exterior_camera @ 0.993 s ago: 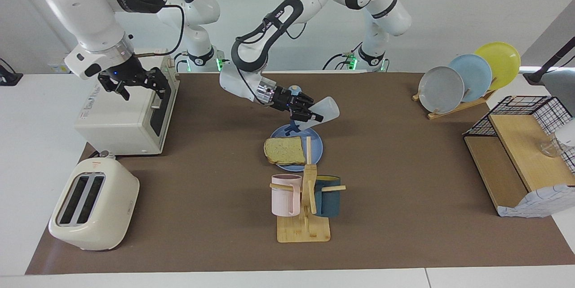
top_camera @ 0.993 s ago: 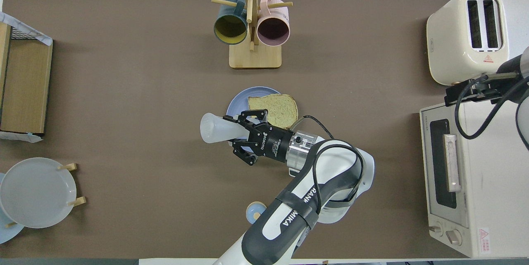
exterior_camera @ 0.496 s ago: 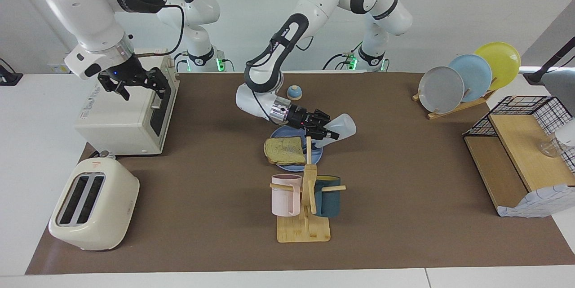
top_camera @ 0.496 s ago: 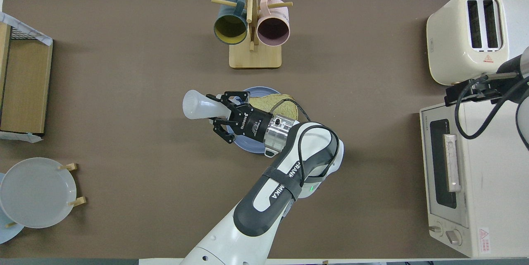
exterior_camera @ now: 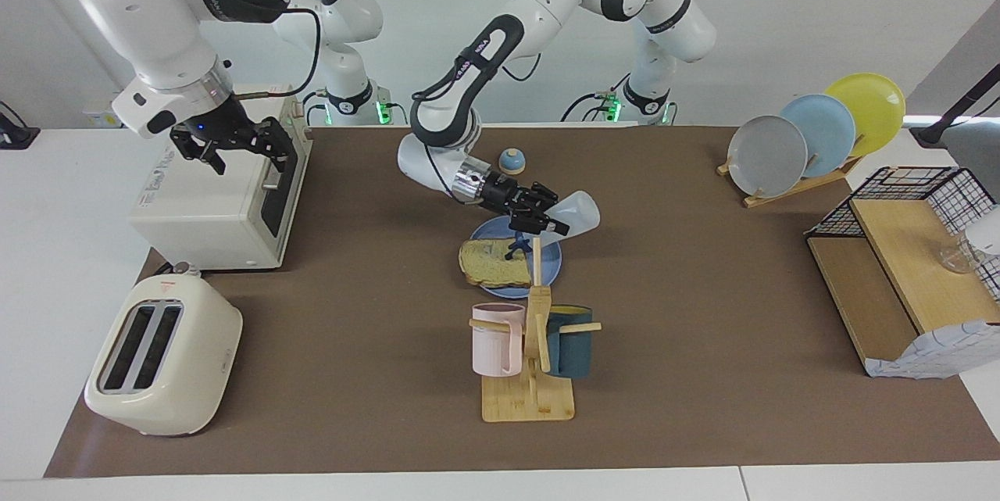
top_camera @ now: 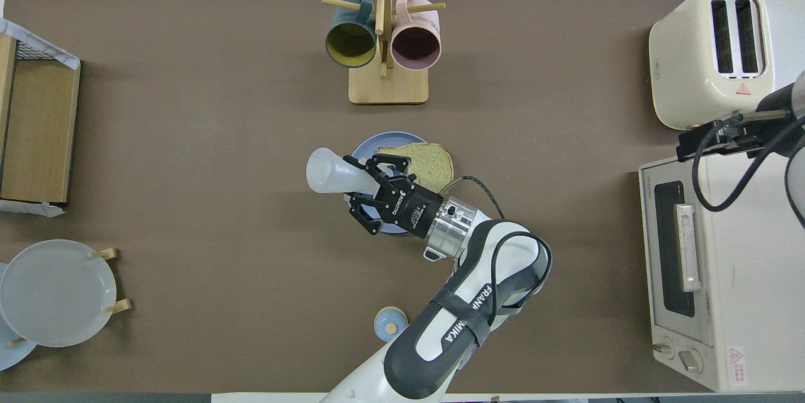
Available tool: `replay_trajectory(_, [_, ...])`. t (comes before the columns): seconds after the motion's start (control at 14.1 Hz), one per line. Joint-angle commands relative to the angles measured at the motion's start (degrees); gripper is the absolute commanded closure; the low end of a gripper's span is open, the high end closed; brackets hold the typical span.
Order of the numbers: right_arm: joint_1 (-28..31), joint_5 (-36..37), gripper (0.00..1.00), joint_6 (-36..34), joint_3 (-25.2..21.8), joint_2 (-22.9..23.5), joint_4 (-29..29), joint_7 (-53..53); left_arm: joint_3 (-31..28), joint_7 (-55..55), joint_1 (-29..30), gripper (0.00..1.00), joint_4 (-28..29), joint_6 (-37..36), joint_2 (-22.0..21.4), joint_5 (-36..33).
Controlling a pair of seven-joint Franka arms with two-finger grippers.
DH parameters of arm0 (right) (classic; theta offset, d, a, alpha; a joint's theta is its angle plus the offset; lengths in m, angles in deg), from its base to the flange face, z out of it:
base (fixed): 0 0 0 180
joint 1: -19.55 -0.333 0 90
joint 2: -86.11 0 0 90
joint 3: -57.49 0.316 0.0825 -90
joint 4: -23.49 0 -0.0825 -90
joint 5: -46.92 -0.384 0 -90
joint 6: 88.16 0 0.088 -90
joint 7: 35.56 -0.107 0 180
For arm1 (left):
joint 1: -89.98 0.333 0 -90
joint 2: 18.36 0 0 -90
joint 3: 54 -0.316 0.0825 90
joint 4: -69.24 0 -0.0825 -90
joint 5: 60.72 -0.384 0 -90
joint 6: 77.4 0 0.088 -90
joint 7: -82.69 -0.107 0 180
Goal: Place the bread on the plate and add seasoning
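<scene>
The bread (exterior_camera: 491,263) (top_camera: 426,163) lies on the blue plate (exterior_camera: 551,264) (top_camera: 368,148) in the middle of the table, covering the side toward the right arm's end. My left gripper (exterior_camera: 542,220) (top_camera: 372,188) hangs over the plate, shut on the neck of the seasoning (exterior_camera: 579,211) (top_camera: 328,171). The translucent bottle is tipped on its side with its base pointing toward the left arm's end, and its cap is hidden among the fingers. My right gripper (exterior_camera: 244,155) (top_camera: 718,140) waits open over the toaster oven (exterior_camera: 211,208) (top_camera: 692,277), holding nothing.
A mug rack (exterior_camera: 530,356) (top_camera: 384,44) with two mugs stands just farther from the robots than the plate. A small bell (exterior_camera: 512,161) (top_camera: 390,324) sits nearer the robots. The toaster (exterior_camera: 162,356) (top_camera: 714,54), plate rack (exterior_camera: 812,137) (top_camera: 56,293) and wooden shelf (exterior_camera: 906,266) (top_camera: 38,126) line the table's ends.
The left gripper swung the tilted bottle out toward the left arm's end past the plate, then drew it back over the plate. The right arm has not moved.
</scene>
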Motion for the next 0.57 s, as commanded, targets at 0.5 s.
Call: replay_trajectory(0.5, [0.7,-0.8,0.00,0.4,0.4,-0.7,0.5,-0.9,-0.6,-0.9,7.2,1.00,0.9,3.7,-0.7,-2.6])
